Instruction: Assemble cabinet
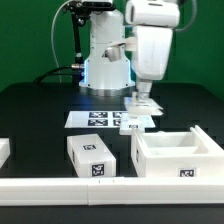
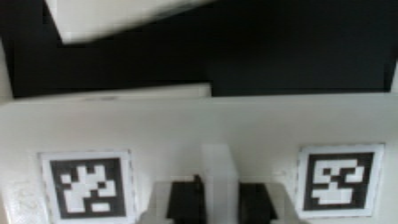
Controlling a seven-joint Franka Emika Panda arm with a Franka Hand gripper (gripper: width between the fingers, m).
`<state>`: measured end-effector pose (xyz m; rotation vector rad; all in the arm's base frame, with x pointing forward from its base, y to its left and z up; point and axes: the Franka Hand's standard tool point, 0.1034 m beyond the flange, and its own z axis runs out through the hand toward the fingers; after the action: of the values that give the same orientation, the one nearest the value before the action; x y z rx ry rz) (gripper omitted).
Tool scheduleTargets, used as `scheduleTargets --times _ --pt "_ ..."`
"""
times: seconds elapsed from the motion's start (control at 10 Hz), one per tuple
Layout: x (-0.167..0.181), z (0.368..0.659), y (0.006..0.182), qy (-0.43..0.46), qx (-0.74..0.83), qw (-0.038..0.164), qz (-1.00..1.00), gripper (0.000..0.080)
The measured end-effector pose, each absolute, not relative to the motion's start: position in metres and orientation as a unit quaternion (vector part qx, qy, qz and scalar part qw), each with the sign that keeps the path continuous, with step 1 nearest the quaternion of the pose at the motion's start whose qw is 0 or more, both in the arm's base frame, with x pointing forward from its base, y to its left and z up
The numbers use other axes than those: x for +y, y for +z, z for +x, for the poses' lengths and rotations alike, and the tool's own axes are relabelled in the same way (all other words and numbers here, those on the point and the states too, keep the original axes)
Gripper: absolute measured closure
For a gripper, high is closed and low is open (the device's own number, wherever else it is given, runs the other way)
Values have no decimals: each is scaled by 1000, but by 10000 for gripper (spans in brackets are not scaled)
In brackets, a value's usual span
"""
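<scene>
Cabinet (image 1: 180,158) sat at front of surface (image 1: 40,105), exterior view's right, open side up, well apart from tool (image 1: 141,99). Tool was above marker board (image 1: 105,119) edge.
Wrist view: tool (image 2: 217,195) was closed on white tagged panel (image 2: 196,125), holding it.
Judged step: fetching loose part. Next move called for aligned carry to cabinet.

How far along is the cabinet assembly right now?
Done: nothing joined yet. The cabinet stands open and empty, and the tagged block lies apart beside it. In hand: a white tagged panel, held up off the table. Left: fitting all parts.
</scene>
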<state>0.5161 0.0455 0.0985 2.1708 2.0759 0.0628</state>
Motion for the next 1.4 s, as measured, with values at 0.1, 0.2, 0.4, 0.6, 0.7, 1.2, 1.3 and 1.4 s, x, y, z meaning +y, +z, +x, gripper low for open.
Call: scheduleTargets --times 0.1,0.2,0.4,0.6,0.7,1.2,1.3,1.4 --pt "42 516 98 19 690 68 720 735" --pt "41 516 98 18 689 68 721 735" --pt "42 516 97 18 689 68 721 735" --pt "69 496 88 -3 659 66 750 735" --pt "85 485 82 -7 647 65 760 735" --pt "91 479 76 -11 702 69 708 735" --pt "95 471 71 -12 695 68 715 735" --pt "92 463 65 -17 700 62 711 735"
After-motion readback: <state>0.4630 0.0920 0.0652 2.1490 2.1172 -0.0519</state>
